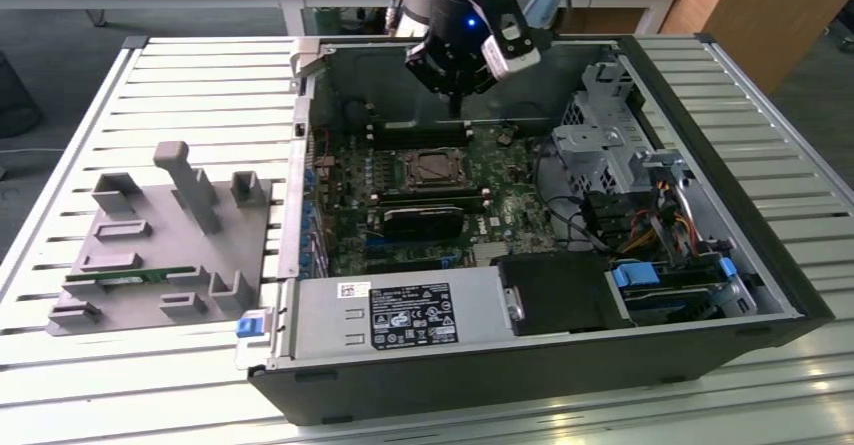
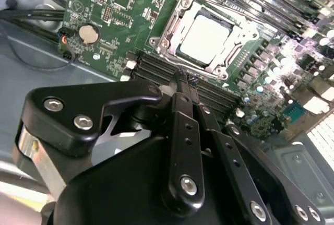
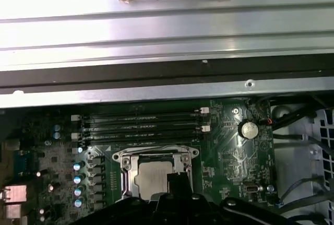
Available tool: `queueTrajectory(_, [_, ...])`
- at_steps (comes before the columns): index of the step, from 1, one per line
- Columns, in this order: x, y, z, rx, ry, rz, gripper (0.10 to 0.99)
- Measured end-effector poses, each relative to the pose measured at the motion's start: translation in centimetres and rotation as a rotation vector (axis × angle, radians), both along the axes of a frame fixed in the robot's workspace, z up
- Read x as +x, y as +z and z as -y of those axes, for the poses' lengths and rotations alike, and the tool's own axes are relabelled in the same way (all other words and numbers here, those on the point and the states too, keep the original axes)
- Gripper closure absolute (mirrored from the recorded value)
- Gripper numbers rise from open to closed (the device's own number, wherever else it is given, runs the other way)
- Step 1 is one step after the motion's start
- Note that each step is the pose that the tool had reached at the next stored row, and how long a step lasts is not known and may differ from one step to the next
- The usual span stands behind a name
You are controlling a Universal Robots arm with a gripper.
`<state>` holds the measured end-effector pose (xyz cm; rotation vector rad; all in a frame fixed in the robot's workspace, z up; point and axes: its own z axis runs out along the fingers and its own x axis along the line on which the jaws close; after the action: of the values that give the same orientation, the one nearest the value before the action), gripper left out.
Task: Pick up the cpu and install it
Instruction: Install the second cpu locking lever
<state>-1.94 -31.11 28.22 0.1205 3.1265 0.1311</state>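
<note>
Small square silver-topped cpu (image 3: pixel 154 179) in the motherboard socket — its near edge hidden behind the black gripper linkage (image 3: pixel 177 204) in the first wrist view, that linkage itself cut off by the picture's edge. Black multi-link gripper (image 2: pixel 180 86) in the second wrist view — fingertips run together over the dark memory slots (image 2: pixel 156 71), shut with nothing between them. Grey-and-black robot arm (image 1: pixel 461 5) in the exterior view — upper part cut off at the frame edge; long thin green memory stick (image 1: pixel 120 276) on the grey plastic fixture (image 1: pixel 147 255) — too small for detail.
</note>
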Motion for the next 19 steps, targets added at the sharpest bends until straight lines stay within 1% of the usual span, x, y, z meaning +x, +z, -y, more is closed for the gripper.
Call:
queueTrajectory(7, [-0.03,2.3,0.0,0.0,0.0,-0.0001,0.98])
queueTrajectory(10, [-0.07,3.19,0.0,0.0,0.0,-0.0001,0.98])
queueTrajectory(11, [-0.08,3.38,0.0,0.0,0.0,-0.0001,0.98])
queueTrajectory(15, [-0.13,3.41,0.32,0.0,0.0,-0.0001,0.98])
queueTrajectory(19, [-0.16,3.26,1.05,0.0,0.0,-0.0004,0.98])
